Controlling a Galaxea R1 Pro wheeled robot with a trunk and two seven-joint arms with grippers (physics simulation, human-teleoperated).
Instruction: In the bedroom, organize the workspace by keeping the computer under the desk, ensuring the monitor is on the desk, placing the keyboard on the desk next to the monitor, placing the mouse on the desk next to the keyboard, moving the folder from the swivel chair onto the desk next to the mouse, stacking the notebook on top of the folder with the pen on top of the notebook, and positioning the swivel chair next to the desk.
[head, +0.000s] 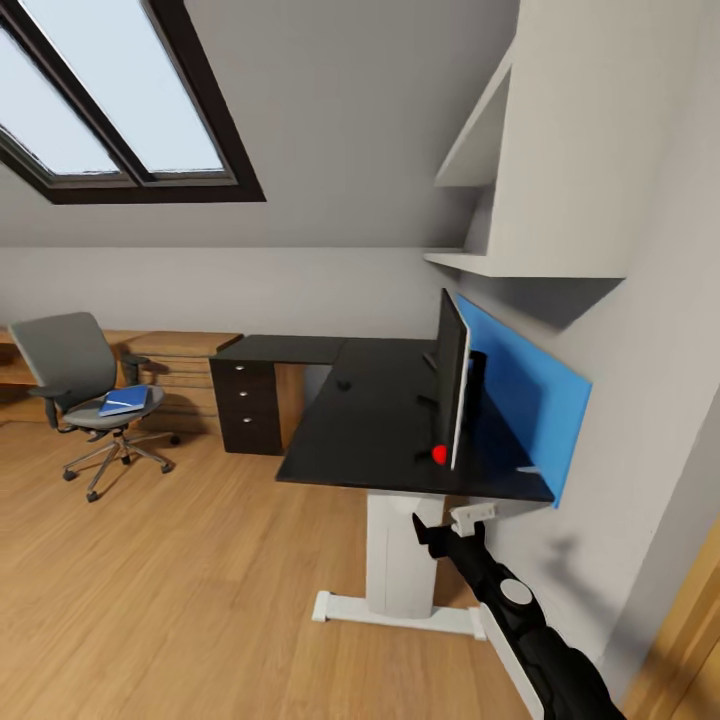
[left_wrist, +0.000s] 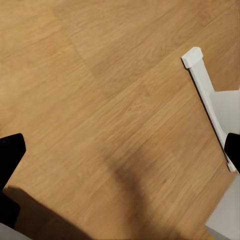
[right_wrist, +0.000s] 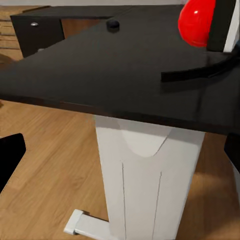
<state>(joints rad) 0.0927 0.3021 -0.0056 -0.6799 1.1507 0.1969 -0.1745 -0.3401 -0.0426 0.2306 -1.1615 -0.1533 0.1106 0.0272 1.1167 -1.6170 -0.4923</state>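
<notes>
While near the desk (head: 380, 420), right hand (head: 445, 520) open, empty

The worktop (head: 380, 420) is black on top, with a white leg (head: 398, 555) and a bright blue back panel (head: 520, 395). The monitor (head: 452, 380) is black with a red dot (head: 439, 454) at its low corner. A small dark mouse (head: 344, 384) almost matches the black top. The chair (head: 85, 385) is grey with black armrests and a shiny silver base. A bright blue folder (head: 125, 401) lies on its seat. The drawers (head: 245, 400) are black with little silver knobs. The floor (head: 180, 590) is warm brown wood with long plank lines. The walls are grey, the shelves (head: 520, 180) are white, and the window frame (head: 150, 180) is black. The right arm (head: 520, 620) is black with a white spot.
</notes>
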